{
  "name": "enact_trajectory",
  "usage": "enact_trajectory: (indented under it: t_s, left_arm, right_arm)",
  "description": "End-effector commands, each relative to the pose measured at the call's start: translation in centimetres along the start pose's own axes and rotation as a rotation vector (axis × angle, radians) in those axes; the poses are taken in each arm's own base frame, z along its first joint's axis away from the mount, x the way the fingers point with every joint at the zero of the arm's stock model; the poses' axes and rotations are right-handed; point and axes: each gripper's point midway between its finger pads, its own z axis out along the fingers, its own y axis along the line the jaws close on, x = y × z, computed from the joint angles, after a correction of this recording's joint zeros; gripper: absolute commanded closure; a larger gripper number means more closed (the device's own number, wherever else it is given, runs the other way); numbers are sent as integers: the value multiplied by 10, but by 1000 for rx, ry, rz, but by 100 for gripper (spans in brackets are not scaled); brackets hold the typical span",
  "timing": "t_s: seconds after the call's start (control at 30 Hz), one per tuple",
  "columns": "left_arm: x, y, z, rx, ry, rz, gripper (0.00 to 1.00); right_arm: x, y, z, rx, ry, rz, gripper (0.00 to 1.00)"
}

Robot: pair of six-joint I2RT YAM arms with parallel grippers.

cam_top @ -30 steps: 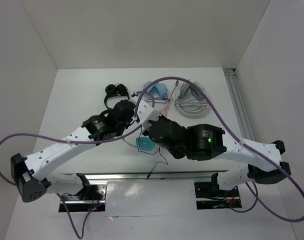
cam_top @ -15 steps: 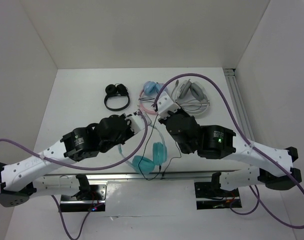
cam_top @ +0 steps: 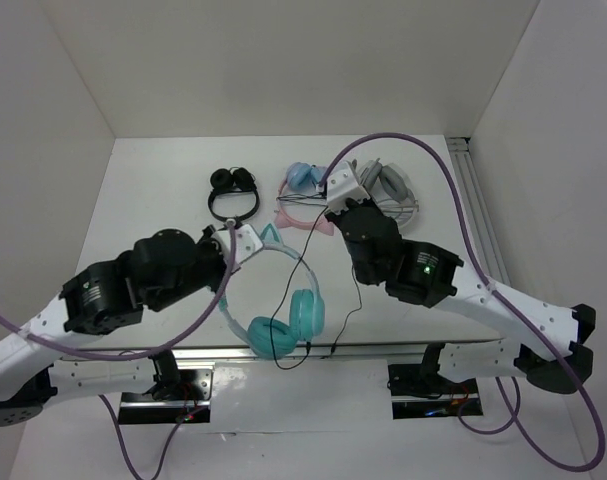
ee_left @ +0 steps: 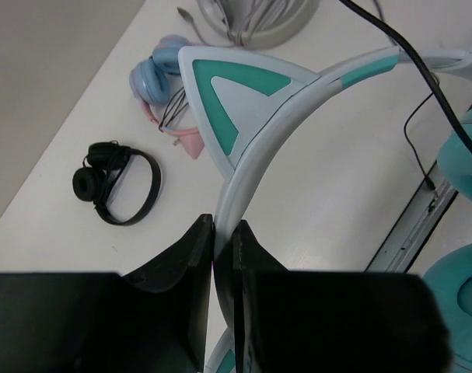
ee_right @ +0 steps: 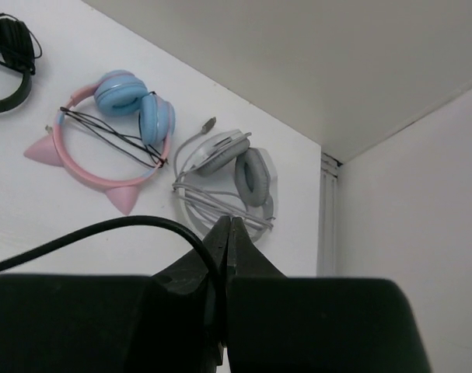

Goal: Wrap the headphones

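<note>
The teal headphones (cam_top: 288, 318) hang near the table's front edge, their pale headband (ee_left: 298, 85) arching up to my left gripper (cam_top: 255, 248). My left gripper (ee_left: 224, 229) is shut on that headband just below a teal cat ear (ee_left: 220, 101). The thin black cable (cam_top: 355, 300) runs from the ear cups up to my right gripper (cam_top: 335, 212). In the right wrist view my right gripper (ee_right: 229, 225) is shut on the cable (ee_right: 103, 229), which loops off to the left. One teal ear cup (ee_left: 461, 311) shows at the lower right of the left wrist view.
Black headphones (cam_top: 233, 195), a pink cat-ear pair with blue cups (cam_top: 303, 195) and a grey-white pair (cam_top: 388, 195) lie in a row at the back. A metal rail (cam_top: 478, 220) runs along the right wall, another (cam_top: 233, 352) along the front edge.
My left arm lifted and pulled back toward the near side with the headband, bringing more of the headphones into view. My right gripper moved toward the back right, drawing the cable with it.
</note>
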Motion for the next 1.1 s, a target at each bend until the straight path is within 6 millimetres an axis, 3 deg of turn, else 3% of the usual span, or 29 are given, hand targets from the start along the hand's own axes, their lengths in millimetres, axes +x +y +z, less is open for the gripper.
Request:
enact_trajectory:
  t_s: [0.0, 0.2, 0.37, 0.47, 0.63, 0.73, 0.9, 1.03, 1.07]
  left_arm:
    - [-44, 7, -32, 29, -196, -98, 100]
    - [-53, 19, -56, 6, -266, -150, 100]
    - [-75, 37, -87, -34, -394, -265, 100]
    - [-99, 33, -106, 39, -496, -310, 100]
    - [-125, 16, -106, 155, -550, -367, 100]
    - [-139, 18, -113, 172, -606, -425, 100]
    - [-168, 28, -133, 196, -726, -576, 100]
    - [-171, 47, -141, 131, -786, -697, 100]
    - [-168, 49, -143, 121, -800, -720, 100]
  right_arm:
    - [0, 16, 23, -12, 0, 67, 100]
    - [14, 24, 47, -46, 32, 120, 100]
    - [23, 26, 65, -115, 20, 231, 100]
    - [18, 34, 63, -193, -42, 284, 100]
    - [11, 53, 59, -297, -97, 313, 100]
    - [15, 65, 59, -336, -107, 327, 100]
    - [26, 92, 58, -422, -116, 367, 100]
    - [22, 114, 46, -548, -179, 404, 100]
    - [14, 114, 42, -585, -228, 420, 100]
